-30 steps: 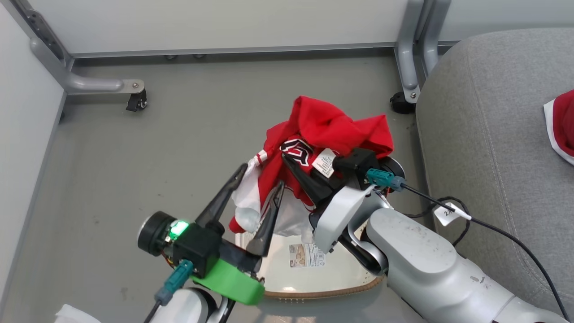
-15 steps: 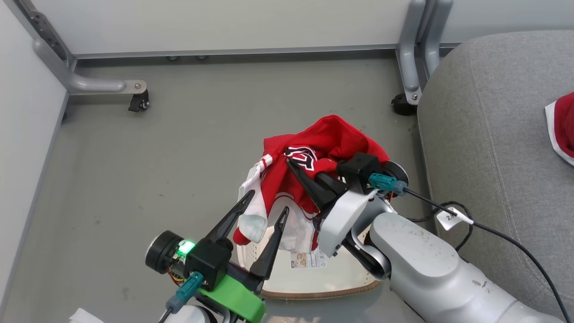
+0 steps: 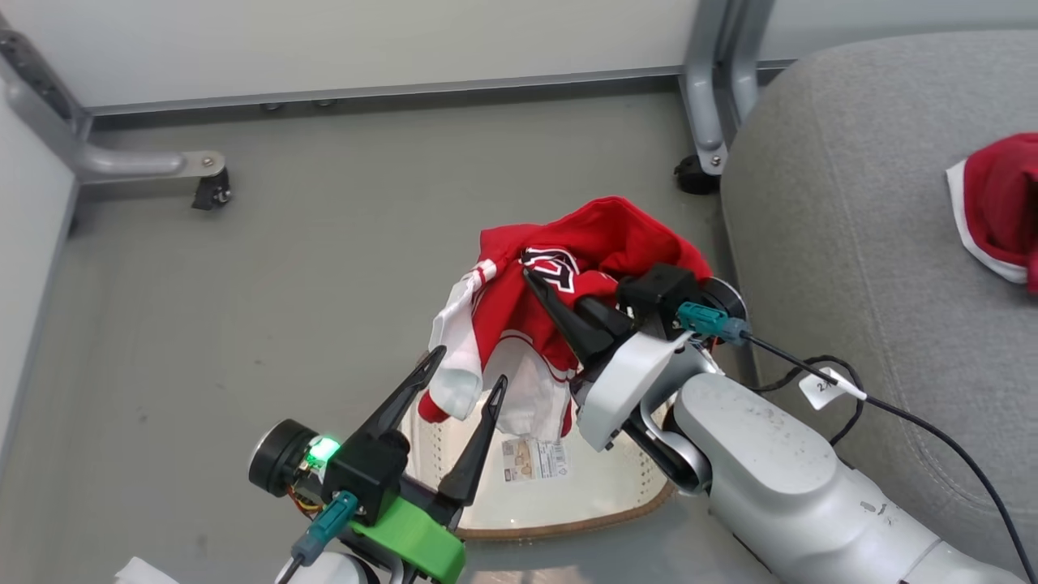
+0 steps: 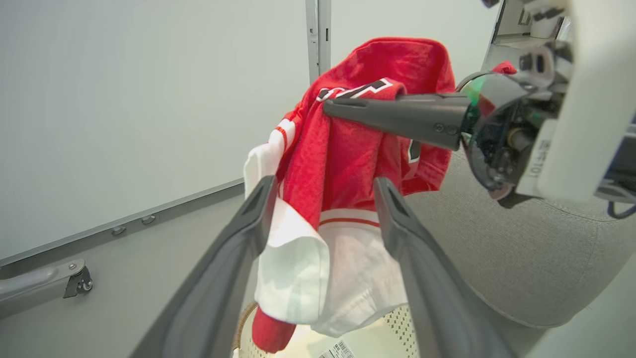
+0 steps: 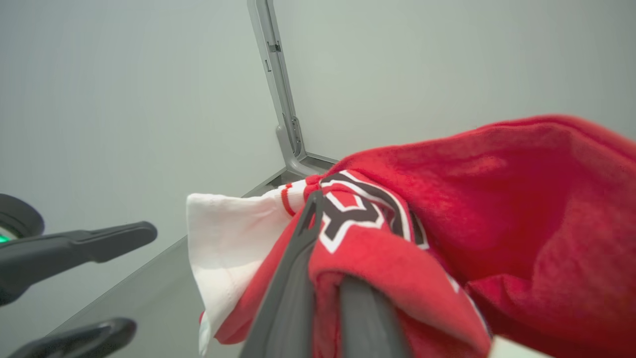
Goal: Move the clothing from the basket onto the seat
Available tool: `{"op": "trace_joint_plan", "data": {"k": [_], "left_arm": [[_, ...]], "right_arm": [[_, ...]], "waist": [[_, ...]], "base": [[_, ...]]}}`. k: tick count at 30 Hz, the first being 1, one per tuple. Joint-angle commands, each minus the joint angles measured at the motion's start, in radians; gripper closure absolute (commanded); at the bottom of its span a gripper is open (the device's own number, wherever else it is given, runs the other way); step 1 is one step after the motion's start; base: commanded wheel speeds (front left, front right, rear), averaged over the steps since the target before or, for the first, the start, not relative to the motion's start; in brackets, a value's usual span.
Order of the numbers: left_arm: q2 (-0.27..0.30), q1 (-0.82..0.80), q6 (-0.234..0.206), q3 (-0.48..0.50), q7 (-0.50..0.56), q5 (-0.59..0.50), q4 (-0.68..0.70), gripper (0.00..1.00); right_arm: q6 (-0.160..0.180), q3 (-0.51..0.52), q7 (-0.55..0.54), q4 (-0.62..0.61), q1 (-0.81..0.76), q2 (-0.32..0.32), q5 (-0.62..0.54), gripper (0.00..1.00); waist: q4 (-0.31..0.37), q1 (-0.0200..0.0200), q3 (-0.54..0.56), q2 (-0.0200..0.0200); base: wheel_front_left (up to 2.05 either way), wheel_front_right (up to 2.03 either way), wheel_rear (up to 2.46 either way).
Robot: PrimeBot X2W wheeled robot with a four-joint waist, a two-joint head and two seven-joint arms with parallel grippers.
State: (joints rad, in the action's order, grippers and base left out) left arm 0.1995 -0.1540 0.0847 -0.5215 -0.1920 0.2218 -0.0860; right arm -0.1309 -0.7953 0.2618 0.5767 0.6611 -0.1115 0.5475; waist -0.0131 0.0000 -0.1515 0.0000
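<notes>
One red garment with white sleeves hangs in the air above the cream basket, and my right gripper is shut on its red body. In the right wrist view the gripper pinches the fabric beside black-and-white lettering. My left gripper is open below it, and a white sleeve dangles between its fingers. The basket floor shows a paper label. The grey seat lies to the right, with the second red garment on it.
Grey metal frame legs on castors stand on the floor at the back left and back right, close to the seat's corner. A black cable with a white tag trails from my right wrist over the seat edge. Pale wall panels close off the back and the left.
The head camera has turned slightly right. The left gripper drew back and down from the sleeve, still open. The garment's top fold slumped lower over the right gripper.
</notes>
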Motion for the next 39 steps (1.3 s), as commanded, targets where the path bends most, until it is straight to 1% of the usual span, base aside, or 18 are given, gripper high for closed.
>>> {"op": "trace_joint_plan", "data": {"k": [1,6,16,20,24,28,31,35,39], "left_arm": [[0.005,-0.012,-0.003,-0.001,-0.001,-0.002,0.005,0.00],[0.018,-0.024,-0.004,0.000,0.006,0.003,0.012,0.00],[0.043,-0.029,0.007,-0.026,0.043,0.007,0.054,0.00],[0.054,-0.032,0.011,-0.044,0.064,0.005,0.075,0.00],[0.063,-0.040,0.013,-0.052,0.080,0.009,0.096,0.00],[0.073,-0.055,0.011,-0.052,0.094,0.005,0.114,0.00],[0.081,-0.064,0.015,-0.058,0.103,0.000,0.130,0.00],[0.087,-0.102,0.021,-0.079,0.120,-0.011,0.157,0.00],[0.093,-0.167,0.031,-0.109,0.128,-0.026,0.180,0.00]], "right_arm": [[0.000,0.009,0.005,-0.006,-0.006,-0.006,-0.009,1.00],[0.000,0.053,0.004,-0.023,-0.026,-0.014,-0.019,1.00],[0.000,0.171,0.004,-0.053,-0.072,-0.023,-0.057,1.00],[0.000,0.222,0.004,-0.065,-0.097,-0.030,-0.071,1.00],[0.000,0.280,0.004,-0.080,-0.120,-0.037,-0.085,1.00],[0.000,0.337,0.004,-0.097,-0.130,-0.040,-0.102,1.00],[0.000,0.389,0.004,-0.105,-0.119,-0.047,-0.117,1.00],[0.000,0.477,0.004,-0.127,-0.074,-0.064,-0.139,1.00],[0.000,0.578,0.004,-0.160,-0.003,-0.096,-0.159,1.00]], "waist": [[0.048,0.0000,-0.012,0.0000],[0.137,0.0000,-0.022,0.0000],[0.343,0.0000,-0.041,0.0000],[0.408,0.0000,-0.055,0.0000],[0.453,0.0000,-0.076,0.0000],[0.479,0.0000,-0.100,0.0000],[0.481,0.0000,-0.123,0.0000],[0.454,0.0000,-0.178,0.0000],[0.398,0.0000,-0.261,0.0000]], "base": [[0.00,0.00,0.00],[0.00,0.00,0.00],[0.00,0.00,0.00],[0.00,0.00,0.00],[0.00,0.00,0.00],[0.00,0.00,0.00],[0.00,0.00,0.00],[0.00,0.00,0.00],[0.00,0.00,0.00]]}}
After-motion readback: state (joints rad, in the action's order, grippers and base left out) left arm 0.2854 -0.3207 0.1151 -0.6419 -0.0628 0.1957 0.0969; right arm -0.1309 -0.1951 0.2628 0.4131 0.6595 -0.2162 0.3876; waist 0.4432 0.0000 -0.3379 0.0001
